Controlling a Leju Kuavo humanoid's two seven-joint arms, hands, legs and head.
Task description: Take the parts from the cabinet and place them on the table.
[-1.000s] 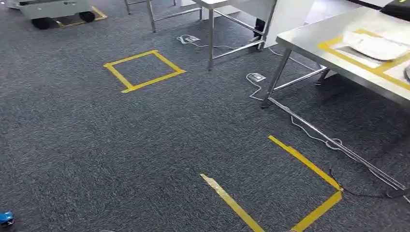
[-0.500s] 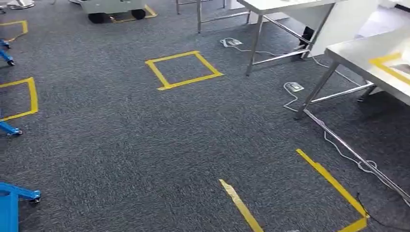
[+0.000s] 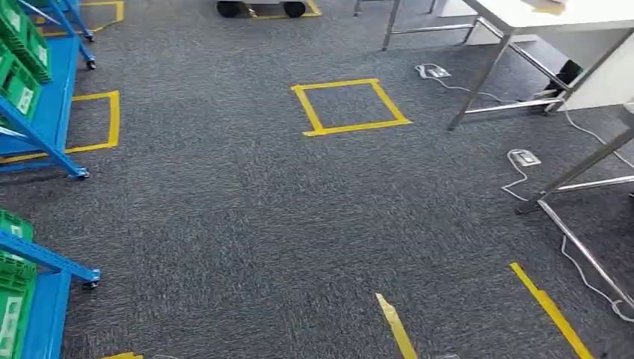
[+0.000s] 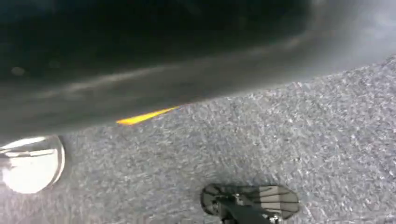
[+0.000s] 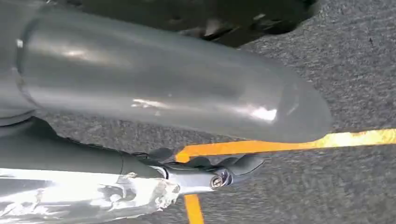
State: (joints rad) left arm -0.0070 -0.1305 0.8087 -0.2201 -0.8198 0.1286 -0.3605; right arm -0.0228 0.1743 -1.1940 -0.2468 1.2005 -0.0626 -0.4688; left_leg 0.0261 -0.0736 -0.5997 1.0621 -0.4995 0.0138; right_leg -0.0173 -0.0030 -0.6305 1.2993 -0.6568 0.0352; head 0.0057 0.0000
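Two blue cabinet racks stand at the left of the head view, the farther rack (image 3: 46,97) and the nearer rack (image 3: 41,262). Both carry green part bins (image 3: 20,88), and more green bins (image 3: 10,299) sit on the nearer one. The parts inside the bins are hidden. A white table (image 3: 538,11) stands at the back right. My right hand (image 5: 163,88) hangs over the carpet, its thick grey thumb stretched out with nothing in it. My left hand (image 4: 140,60) is a dark blur close to the lens.
Grey carpet with a yellow tape square (image 3: 350,107) in the middle and tape strips (image 3: 549,310) near me. A steel table's legs (image 3: 579,168) and loose cables with floor sockets (image 3: 523,158) lie at the right. A wheeled cart (image 3: 262,7) stands at the far edge.
The camera has swung left: the steel table with the white tray has slid out at the right, and the blue racks with green bins have come in at the left.
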